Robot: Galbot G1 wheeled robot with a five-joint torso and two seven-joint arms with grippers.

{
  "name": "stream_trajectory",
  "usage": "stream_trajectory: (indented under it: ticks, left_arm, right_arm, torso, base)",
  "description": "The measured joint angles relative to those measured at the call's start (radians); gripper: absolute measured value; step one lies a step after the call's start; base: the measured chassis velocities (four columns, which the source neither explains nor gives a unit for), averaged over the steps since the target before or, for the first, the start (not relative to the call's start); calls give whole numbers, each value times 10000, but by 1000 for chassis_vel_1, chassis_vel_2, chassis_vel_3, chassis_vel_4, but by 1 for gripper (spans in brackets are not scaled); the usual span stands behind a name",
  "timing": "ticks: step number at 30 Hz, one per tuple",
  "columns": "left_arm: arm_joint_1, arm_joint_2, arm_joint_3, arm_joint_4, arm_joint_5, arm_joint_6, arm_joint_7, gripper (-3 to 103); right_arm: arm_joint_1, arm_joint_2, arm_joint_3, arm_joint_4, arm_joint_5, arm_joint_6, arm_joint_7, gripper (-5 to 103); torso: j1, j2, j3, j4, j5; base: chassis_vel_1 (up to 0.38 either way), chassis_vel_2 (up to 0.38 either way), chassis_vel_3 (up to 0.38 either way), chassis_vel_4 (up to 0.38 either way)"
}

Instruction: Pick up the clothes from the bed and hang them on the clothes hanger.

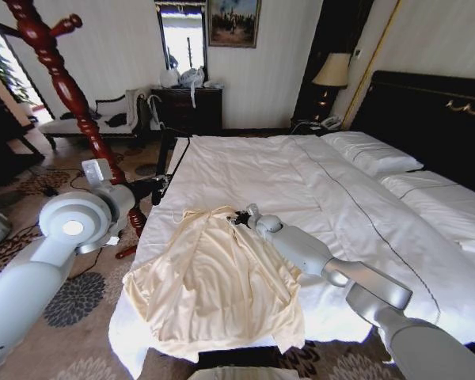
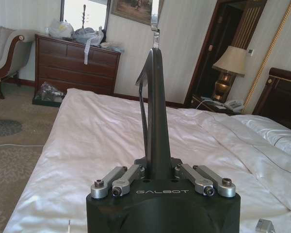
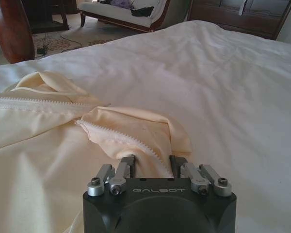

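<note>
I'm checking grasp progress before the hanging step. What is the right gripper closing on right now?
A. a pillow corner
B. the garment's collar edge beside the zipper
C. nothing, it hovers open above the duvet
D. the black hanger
B: in the right wrist view the right gripper is closing on the cream garment at its collar fold, while the left gripper holds the black hanger upright.
</note>
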Motion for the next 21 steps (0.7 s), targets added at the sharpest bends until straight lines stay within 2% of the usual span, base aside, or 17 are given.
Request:
stream_trajectory:
  ticks: [1,3,5,7,8,10,12,15,21]
  left_arm:
    - [0,0,0,0,0,0,0,20]
    - [-10,4,0,19,0,0,-1,20]
    - [-9,10,0,25,-2,0,-1,20]
    - [11,40,-2,70,-6,0,-3,20]
    - [11,40,-2,70,-6,0,-3,20]
    - [43,47,-2,122,-12,0,-4,20]
    - [58,47,-2,129,-18,0,-4,20]
    - [261,37,-2,146,-29,0,15,20]
    - [555,4,-1,121,41,-7,29,20]
  right_arm:
    - [0,0,0,0,0,0,0,39]
    - [-3,52,32,-95,-50,139,-91,28]
    - [-3,67,39,-122,-61,180,-131,28]
    - [-4,77,47,-135,-121,251,-274,18]
    - [-4,77,47,-135,-121,251,-274,18]
    - [-17,32,128,-68,-161,341,-293,7]
    - [-26,7,163,-20,-161,362,-251,3]
    - [-128,-347,500,447,110,428,189,1]
    - [-245,-991,789,991,576,430,263,1]
  torso:
    - [0,0,0,0,0]
    - [-1,1,0,0,1]
    - [-1,0,0,-1,1]
    - [-1,0,0,0,0]
    - [-1,0,0,0,0]
    - [-1,0,0,0,1]
    - [-1,0,0,0,1]
    - [-1,1,0,2,1]
    - [-1,0,0,-3,2]
  base:
    - [0,0,0,0]
    - [0,0,0,0]
    - [0,0,0,0]
    - [0,0,0,0]
    - [0,0,0,0]
    - [0,0,0,0]
    - [0,0,0,0]
    - [0,0,0,0]
    - [0,0,0,0]
